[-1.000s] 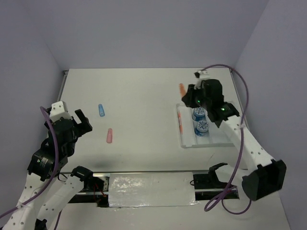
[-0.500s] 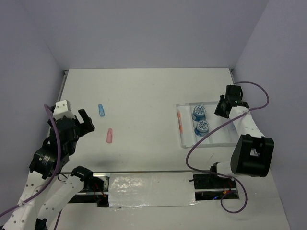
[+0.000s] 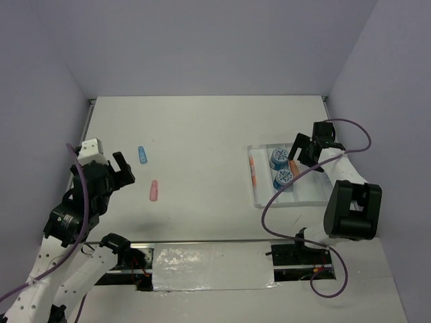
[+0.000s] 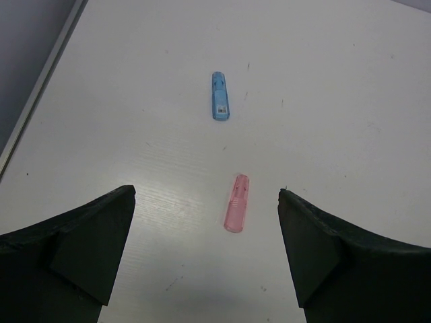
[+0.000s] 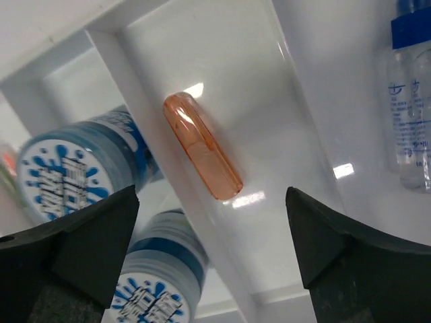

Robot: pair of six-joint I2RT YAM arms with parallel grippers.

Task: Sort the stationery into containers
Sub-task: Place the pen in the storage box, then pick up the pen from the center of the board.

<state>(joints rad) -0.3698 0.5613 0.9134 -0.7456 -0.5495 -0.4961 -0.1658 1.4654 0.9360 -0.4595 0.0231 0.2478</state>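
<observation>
Along the near edge of the desk (image 3: 202,134), a shiny strip (image 3: 209,266) runs between the two arm bases. Above the near left part, the left pincer (image 3: 121,169) hangs with its jaws wide apart and nothing between them. It is close to the desk's left edge, with open surface to its right.

Ahead of it lies the pink capsule (image 3: 153,191), flat on bare desk. The blue capsule (image 3: 142,155) lies farther back and is well apart from it. Each has open desk on every side, and the left wrist view shows both pieces lying clear in front of the spread jaws.

The middle of the desk is bare across to the white tray (image 3: 306,192) near the right edge. A thin orange pen (image 3: 253,171) lies in the tray's leftmost compartment. Two blue-white rolls (image 3: 278,159) sit one behind the other in the next.

The right pincer (image 3: 303,151) hovers low over the tray's far end, jaws spread wide and gripping nothing. Its wrist view shows the orange capsule (image 5: 202,156) lying in a compartment, against the divider beside the rolls. The clear blue-capped bottle (image 5: 411,101) lies one compartment over.

Beyond the tray, bare desk reaches the far edge and the purple walls (image 3: 202,47).
</observation>
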